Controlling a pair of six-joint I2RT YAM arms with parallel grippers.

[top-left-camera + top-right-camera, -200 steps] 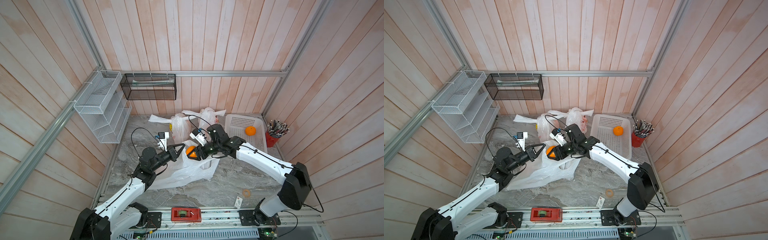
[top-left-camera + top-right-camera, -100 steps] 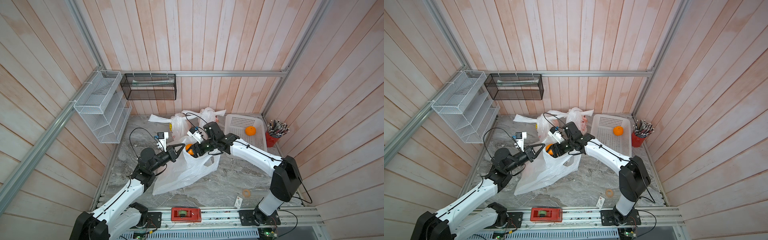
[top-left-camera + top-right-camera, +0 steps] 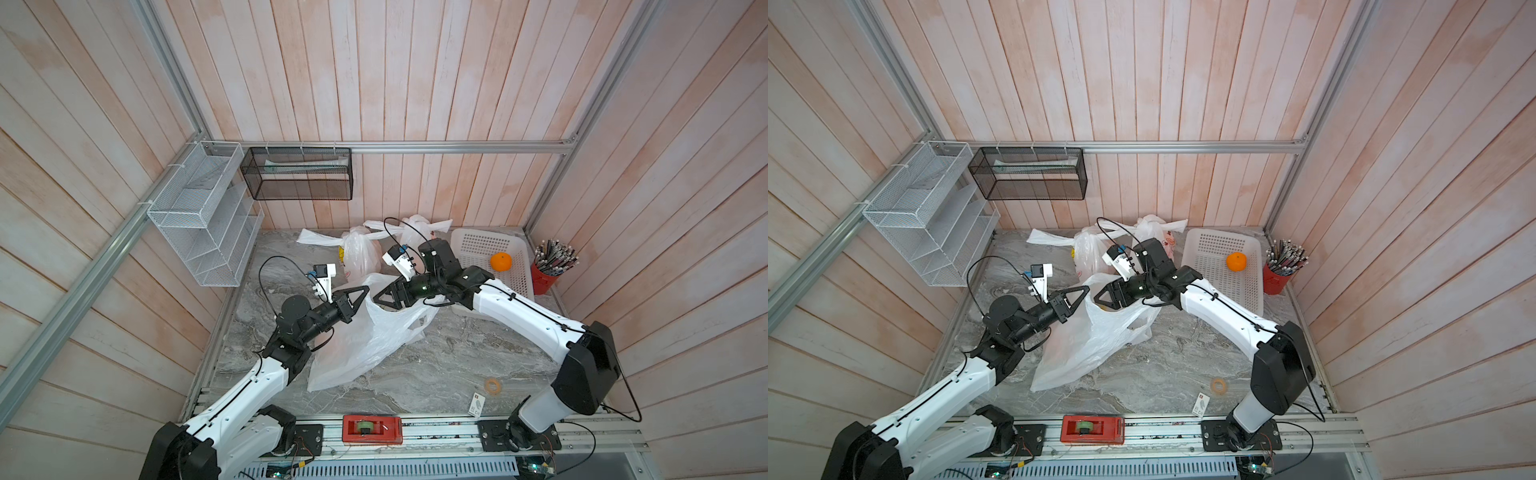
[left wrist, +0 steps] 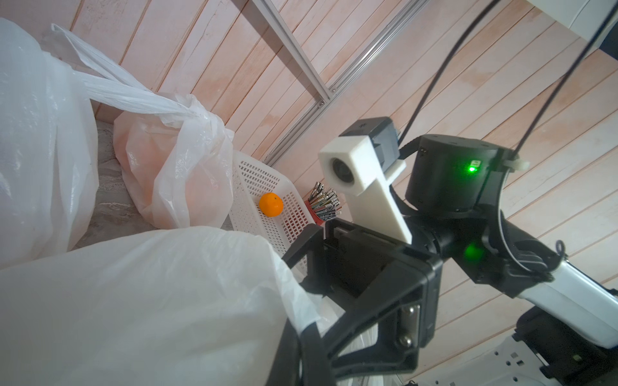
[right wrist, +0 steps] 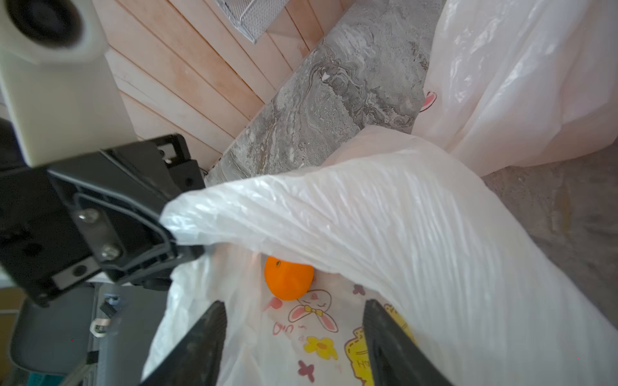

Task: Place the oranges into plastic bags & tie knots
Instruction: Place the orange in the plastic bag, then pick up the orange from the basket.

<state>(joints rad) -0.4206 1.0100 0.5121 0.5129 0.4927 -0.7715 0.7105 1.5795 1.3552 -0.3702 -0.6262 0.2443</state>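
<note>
The left gripper point(image 3: 365, 289) was clamped on the rim of the bag point(image 3: 374, 336), seemingly limp, slippery film best pinched at rim or handles, while the right gripper point(image 5: 293, 305) stood empty, jaws apart, at its mouth, a firm, roll-prone orange point(image 5: 289, 279) lying inside.

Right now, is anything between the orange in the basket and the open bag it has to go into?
Only the robot's own right hand, open over the bag, its arm along that line. The left hand pinches the rim up. The orange lies uncovered in the basket.
</note>
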